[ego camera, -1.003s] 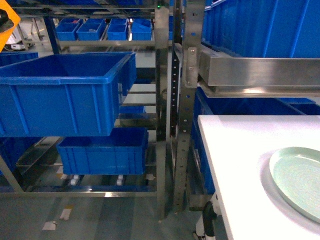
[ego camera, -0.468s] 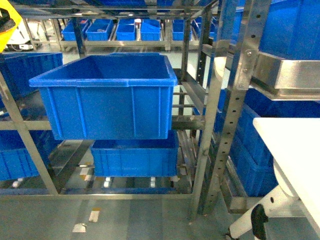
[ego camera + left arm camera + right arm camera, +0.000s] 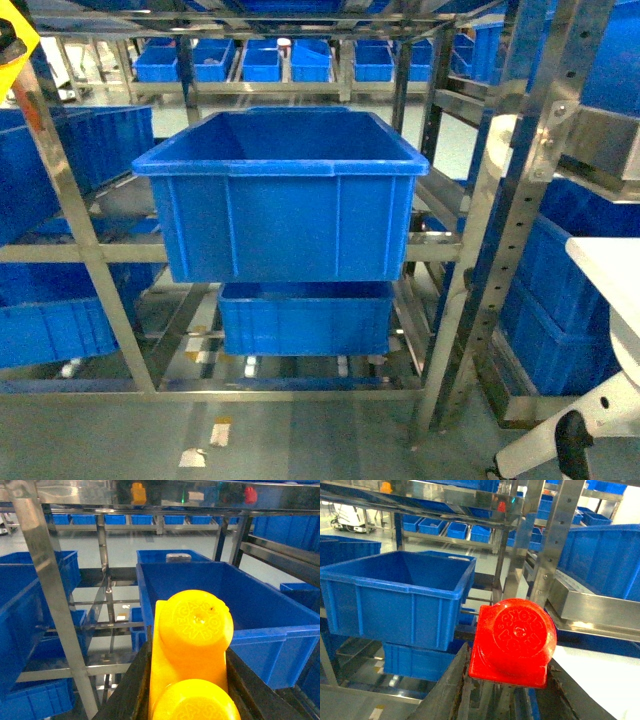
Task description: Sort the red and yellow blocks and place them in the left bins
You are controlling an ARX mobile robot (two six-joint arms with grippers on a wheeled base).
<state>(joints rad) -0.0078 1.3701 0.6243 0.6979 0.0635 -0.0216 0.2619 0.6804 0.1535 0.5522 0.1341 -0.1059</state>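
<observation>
Still carrying both blocks, none dropped in yet. Left gripper (image 3: pixel 187 690) squeezing the yellow block (image 3: pixel 192 655); right gripper (image 3: pixel 507 680) squeezing the red block (image 3: pixel 515 642). Facing the big blue bin (image 3: pixel 285 200), sitting on the metal rack (image 3: pixel 480 260), looking empty inside.

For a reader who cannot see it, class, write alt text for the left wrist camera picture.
A yellow toy brick with two round studs fills the foreground, gripped between the left gripper's dark fingers. Beyond it sits a large open blue crate on a metal rack, with more blue crates around and behind.
</observation>
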